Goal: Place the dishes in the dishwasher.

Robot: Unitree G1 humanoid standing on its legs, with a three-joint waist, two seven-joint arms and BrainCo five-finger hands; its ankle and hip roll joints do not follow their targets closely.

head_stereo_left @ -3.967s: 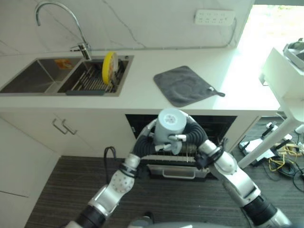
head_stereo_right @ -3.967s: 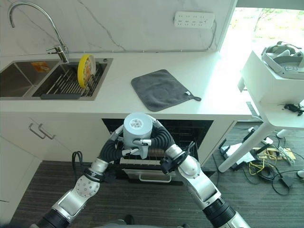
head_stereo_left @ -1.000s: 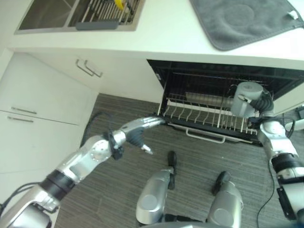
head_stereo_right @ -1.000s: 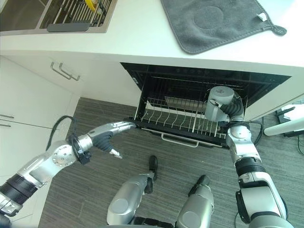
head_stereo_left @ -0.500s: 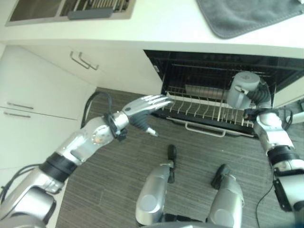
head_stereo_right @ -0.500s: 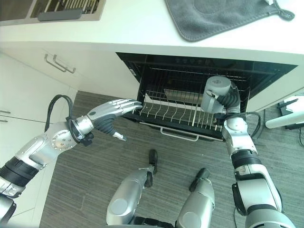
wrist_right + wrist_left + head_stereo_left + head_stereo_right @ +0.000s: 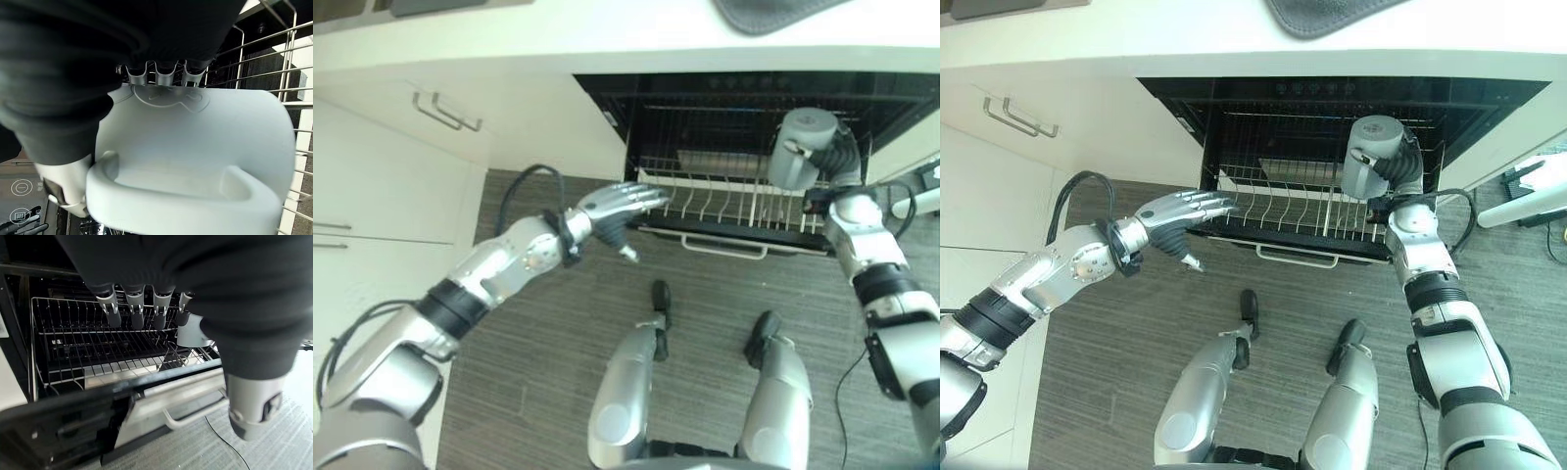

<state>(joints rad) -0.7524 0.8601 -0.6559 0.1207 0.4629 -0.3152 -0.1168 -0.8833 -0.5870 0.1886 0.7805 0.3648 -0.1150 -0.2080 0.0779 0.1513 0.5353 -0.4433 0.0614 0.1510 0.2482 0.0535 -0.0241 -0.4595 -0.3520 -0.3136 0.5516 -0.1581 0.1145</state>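
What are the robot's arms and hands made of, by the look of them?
Both arms are silver-grey metal segments with dark bands at the joints. The left hand and right hand have silver fingers with dark tips, and a dark ribbed cover wraps the base of each thumb.

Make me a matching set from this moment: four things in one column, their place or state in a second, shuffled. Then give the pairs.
1. mug
2. left hand
3. rack
4. grey cloth

A. lying on the counter
B. pulled out of the dishwasher
C. held in the right hand over the rack
D. open, fingers straight, at the rack's corner

Pairs: 1-C, 2-D, 3-B, 4-A
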